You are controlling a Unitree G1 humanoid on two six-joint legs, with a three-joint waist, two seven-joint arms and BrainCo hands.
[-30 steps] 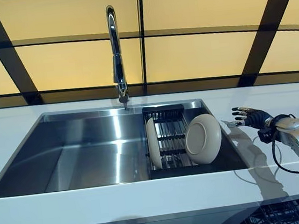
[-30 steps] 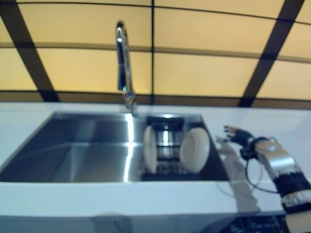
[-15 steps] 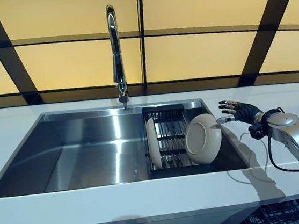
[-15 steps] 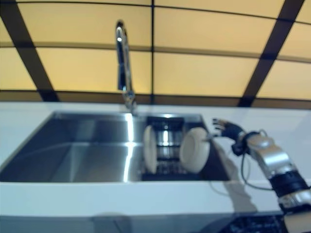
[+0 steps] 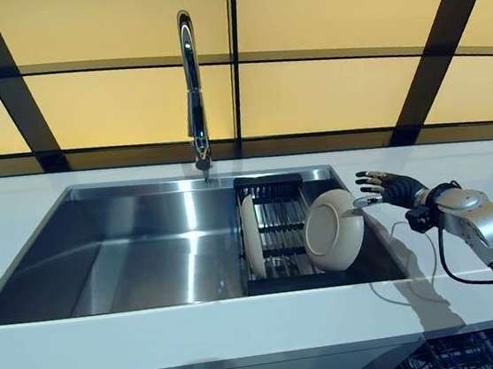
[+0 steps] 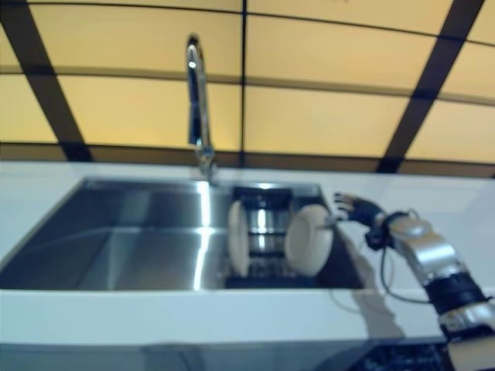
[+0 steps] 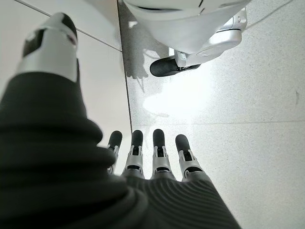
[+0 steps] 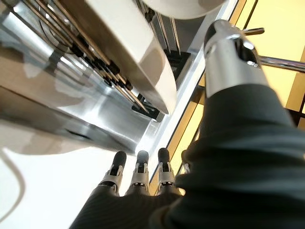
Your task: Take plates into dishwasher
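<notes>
Right hand point(image 5: 388, 188) is reaching over the white tabletop point(image 5: 458, 165) toward the sink's right rim, its fingers spread wide and holding nothing, its fingertips point(image 5: 361, 201) sitting just beside the upper edge of the leaning plate point(image 5: 333, 230). That cream plate is tilting back against the right end of a dark rack point(image 5: 276, 226) set inside the sink point(image 5: 129, 251), while a second plate point(image 5: 252, 235) is standing nearly upright on edge at the rack's left end, apart from the first. In the right wrist view the hand's straight fingers point(image 8: 138, 169) are pointing along the sink wall with the rack's bars and a plate rim close past them. Behind the sink a tall chrome faucet point(image 5: 190, 84) is rising near the middle of the back edge. Left hand point(image 7: 152, 157) is showing only in its own wrist view, hanging open with straight fingers over a speckled grey floor point(image 7: 248, 119).
</notes>
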